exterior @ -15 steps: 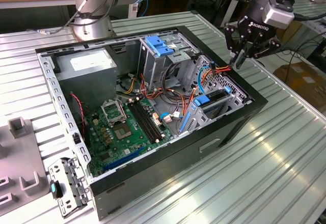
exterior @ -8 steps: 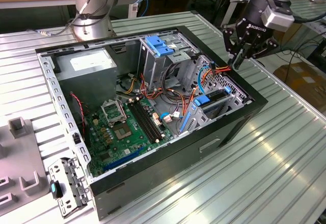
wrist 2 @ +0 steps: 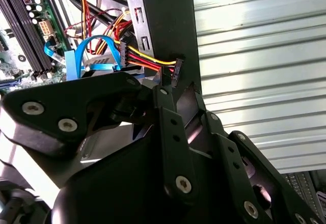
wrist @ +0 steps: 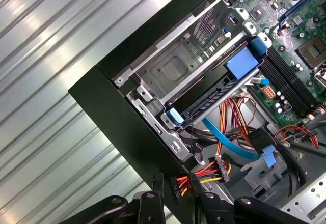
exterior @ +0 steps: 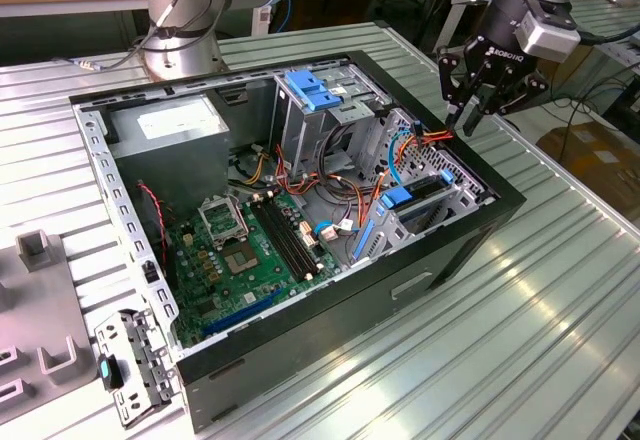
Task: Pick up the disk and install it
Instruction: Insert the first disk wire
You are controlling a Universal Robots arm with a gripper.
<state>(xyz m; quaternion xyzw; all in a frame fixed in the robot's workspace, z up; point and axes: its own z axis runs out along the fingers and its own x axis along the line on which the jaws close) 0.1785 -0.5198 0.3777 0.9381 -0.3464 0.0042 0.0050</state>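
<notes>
The disk (exterior: 425,192) sits on edge in the drive bay at the near right corner of the open computer case (exterior: 300,360), dark with blue plastic tabs; in the first wrist view the disk (wrist: 214,101) lies seated in its metal cage. My gripper (exterior: 468,125) hangs over the case's far right wall. Its fingers stand a little apart on either side of a black power connector (wrist: 176,187) with red, yellow and orange wires, which rests on the wall's top edge. In the second wrist view the connector (wrist 2: 175,70) lies just past my gripper (wrist 2: 178,90).
A grey power-supply box (exterior: 165,125) fills the case's back corner and a light-blue bracket (exterior: 310,90) tops the tall cage. The motherboard (exterior: 250,250) lies on the case floor, with loose cables beside it. A grey fixture (exterior: 40,300) stands on the ridged table at the exterior view's left.
</notes>
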